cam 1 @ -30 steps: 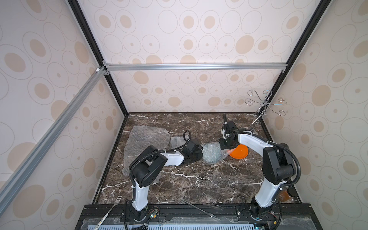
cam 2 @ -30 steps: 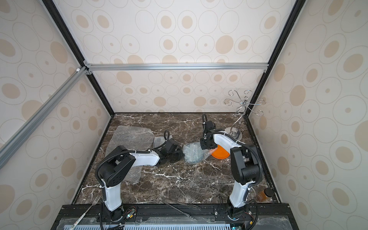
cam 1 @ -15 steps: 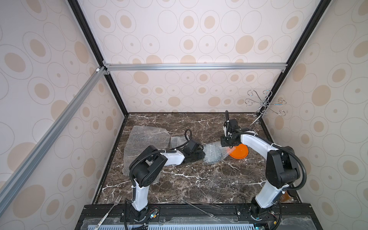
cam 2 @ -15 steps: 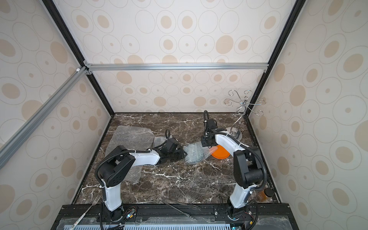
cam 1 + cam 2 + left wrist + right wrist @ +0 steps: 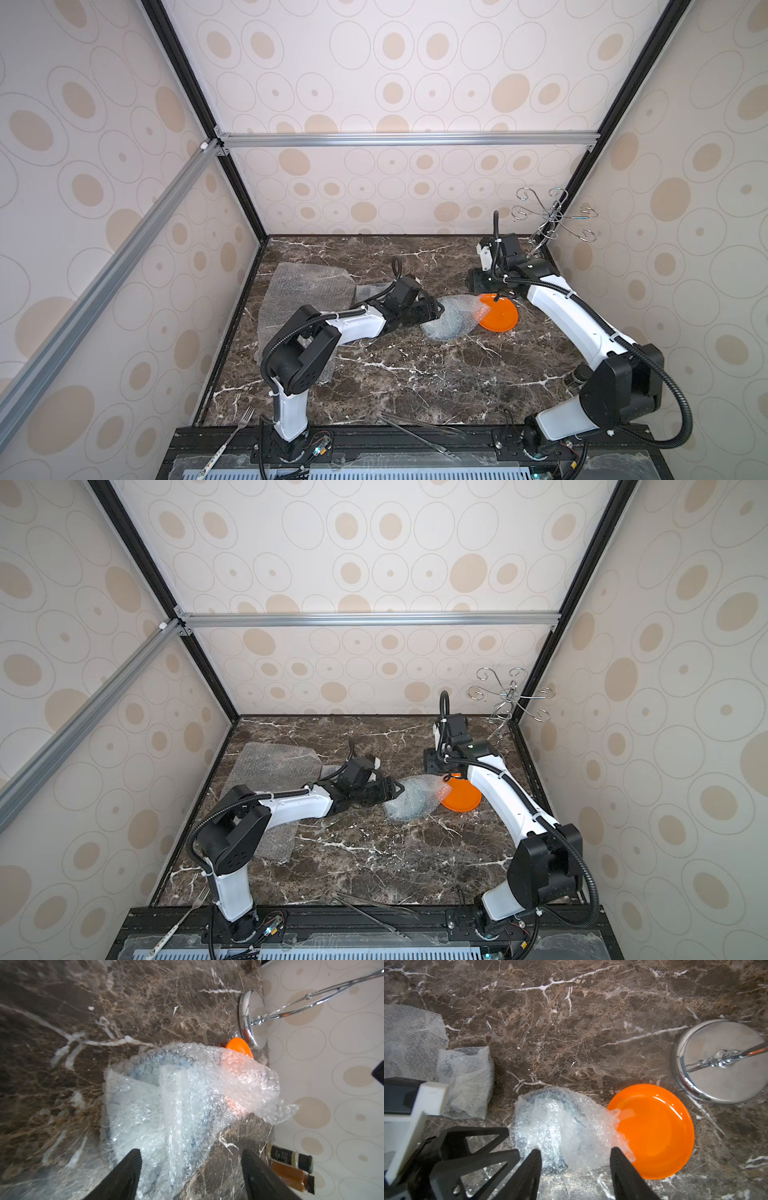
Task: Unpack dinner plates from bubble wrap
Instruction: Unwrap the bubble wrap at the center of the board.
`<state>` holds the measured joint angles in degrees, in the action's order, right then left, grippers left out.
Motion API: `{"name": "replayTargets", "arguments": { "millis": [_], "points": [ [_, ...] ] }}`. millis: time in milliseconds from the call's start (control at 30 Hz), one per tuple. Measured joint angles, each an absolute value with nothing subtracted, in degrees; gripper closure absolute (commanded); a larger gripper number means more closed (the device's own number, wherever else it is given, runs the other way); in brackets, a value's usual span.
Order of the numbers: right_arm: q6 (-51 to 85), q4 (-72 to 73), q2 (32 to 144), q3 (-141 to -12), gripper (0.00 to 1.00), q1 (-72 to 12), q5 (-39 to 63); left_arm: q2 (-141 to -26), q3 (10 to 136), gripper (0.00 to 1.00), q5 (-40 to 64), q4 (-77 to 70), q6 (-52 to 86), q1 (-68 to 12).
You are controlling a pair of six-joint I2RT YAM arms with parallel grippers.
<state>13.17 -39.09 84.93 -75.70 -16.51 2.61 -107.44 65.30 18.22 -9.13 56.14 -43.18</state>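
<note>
The bright orange dinner plate [image 5: 500, 315] [image 5: 462, 799] [image 5: 658, 1132] lies bare on the marble at the right. A loose flap of bubble wrap [image 5: 446, 318] [image 5: 409, 800] [image 5: 562, 1124] [image 5: 176, 1105] covers its left rim. A dark round rim shows through that crumpled bundle. My left gripper [image 5: 434, 309] [image 5: 191, 1167] is open, low at the bundle's left side, with wrap lying loose between its fingers. My right gripper [image 5: 478, 282] [image 5: 575, 1167] hangs open above the bundle and the plate, holding nothing. A second wrapped bundle [image 5: 467, 1082] sits behind the left arm.
A flat bubble wrap sheet [image 5: 307, 286] lies at the back left. A chrome wire stand [image 5: 552, 216] with a shiny disc base [image 5: 720, 1059] fills the back right corner. Small bottles [image 5: 291, 1167] stand by the right wall. A fork [image 5: 237, 428] and tongs [image 5: 415, 432] lie on the front edge.
My left gripper went from shut to open and let go of the bubble wrap. My right gripper opened wider and drew back a little from the orange plate.
</note>
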Motion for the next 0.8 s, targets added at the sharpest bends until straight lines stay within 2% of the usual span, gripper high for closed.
{"name": "replayTargets", "arguments": {
  "millis": [200,633,800],
  "points": [
    [14.98,-39.94,79.48,-70.52,0.38,-16.93,7.66,-108.73,66.92,0.21,20.05,-8.4,52.47,-43.2],
    [17.72,-42.48,67.42,-61.3,0.38,-19.31,10.87,-116.46,71.94,0.29,20.01,-7.62,47.66,-43.51],
    [17.8,-42.92,65.45,-59.61,0.38,-19.33,10.85,-117.47,73.3,0.37,19.97,-7.64,47.72,-43.51]
  ]
}}
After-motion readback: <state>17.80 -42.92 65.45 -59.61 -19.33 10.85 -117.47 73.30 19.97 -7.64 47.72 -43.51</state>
